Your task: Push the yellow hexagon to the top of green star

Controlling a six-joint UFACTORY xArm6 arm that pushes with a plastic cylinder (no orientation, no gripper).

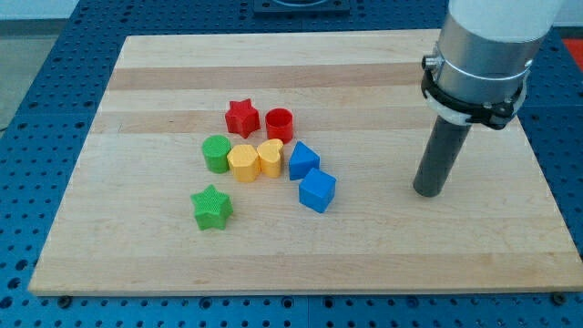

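The green star (212,207) is seen nearest the bottom edge of the surface (137,264). Above it, the yellow hexagon (243,163) is wedged between a green cylinder (216,153) and a yellow heart (271,157). My tip (427,192) is planted well apart, toward the right edge; no tool is fitted, only a plain rod.

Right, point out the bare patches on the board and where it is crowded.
Bare: the wooden board along the view's top above the red star block, the view's left strip, and between the blue cube block and my tip. Crowded: around the yellow hexagon block, above the green star block.
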